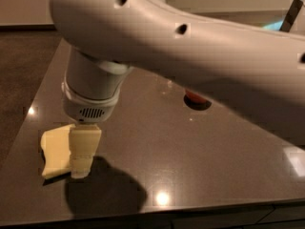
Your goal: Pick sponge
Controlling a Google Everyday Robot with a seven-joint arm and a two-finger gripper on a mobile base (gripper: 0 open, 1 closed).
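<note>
The sponge [53,149], a pale yellow flat foam slab, lies on the dark table at the near left. Its right part is hidden behind my gripper [82,168]. The gripper hangs from the white wrist and points down at the sponge's right edge. How high its tip is over the tabletop, and whether it touches the sponge, cannot be told.
The big white arm [190,46] spans the upper frame. A red apple [192,97] is mostly hidden under it at mid-table. The dark glossy table [200,161] has its front edge near the bottom and its left edge close to the sponge.
</note>
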